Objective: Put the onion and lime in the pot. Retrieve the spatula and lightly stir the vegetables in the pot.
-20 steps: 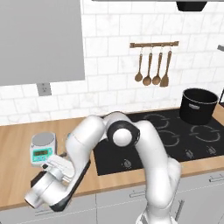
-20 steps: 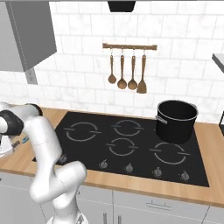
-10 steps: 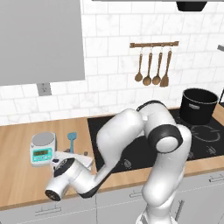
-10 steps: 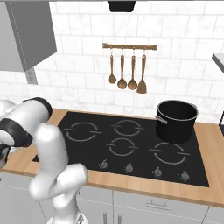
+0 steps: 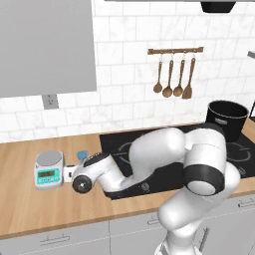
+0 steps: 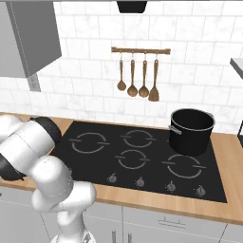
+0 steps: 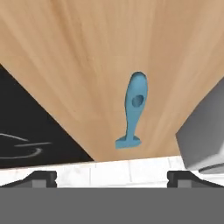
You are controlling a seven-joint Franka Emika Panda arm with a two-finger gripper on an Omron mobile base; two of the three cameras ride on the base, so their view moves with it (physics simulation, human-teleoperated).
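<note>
The gripper point(image 7: 111, 177) has its jaws wide apart, with nothing between them. It hangs over the spatula point(image 7: 132, 110), which lies flat on the wooden counter point(image 7: 83, 52) between the stove point(image 7: 26, 127) and the scale point(image 5: 49, 169). The arm point(image 5: 149, 154) bends low and reaches far to the left over the counter. A moment ago the hand was lower and nearer the counter's front edge; now it has swung in beside the scale. The pot point(image 6: 191, 131) stands at the back right of the stove. I cannot see inside it.
</note>
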